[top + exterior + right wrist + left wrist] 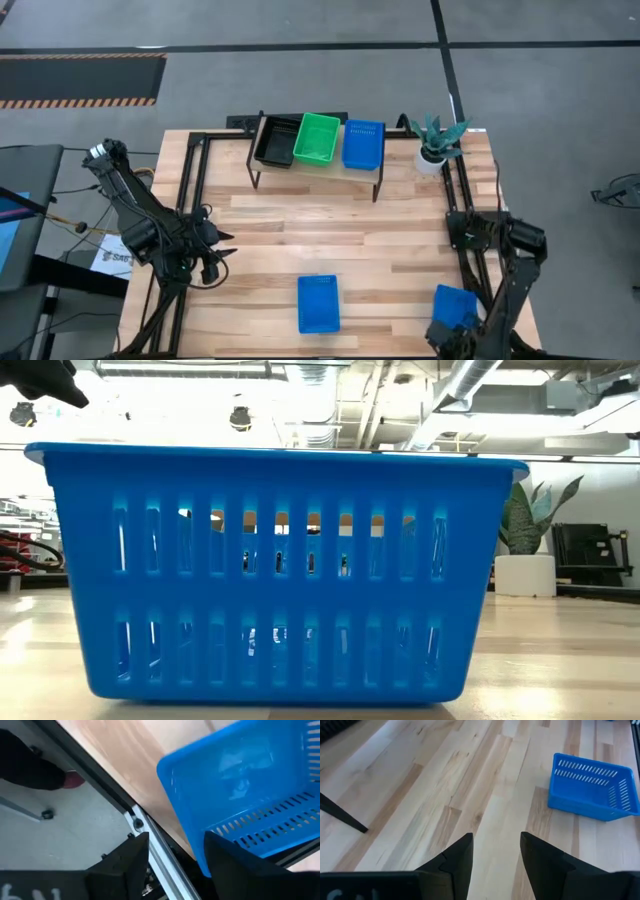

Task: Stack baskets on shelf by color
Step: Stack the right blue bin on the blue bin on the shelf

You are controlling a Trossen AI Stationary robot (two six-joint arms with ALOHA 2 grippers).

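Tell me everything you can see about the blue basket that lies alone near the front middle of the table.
The blue basket is a small rectangular tray of what looks like plastic, with a rolled rim and two rows of vertical slots in its walls. It sits upright and open side up on the slatted wooden table, and looks empty. Nothing touches it except the tabletop. The left end effector, fingers open, is off to its side, apart from it. In the low view it fills most of the picture.

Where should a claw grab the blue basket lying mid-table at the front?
Probably a short end rim of the blue basket, from above. It sits upright and open-topped, clear of other things; the thin rim suits two fingers. The left claw looks open, nearest.
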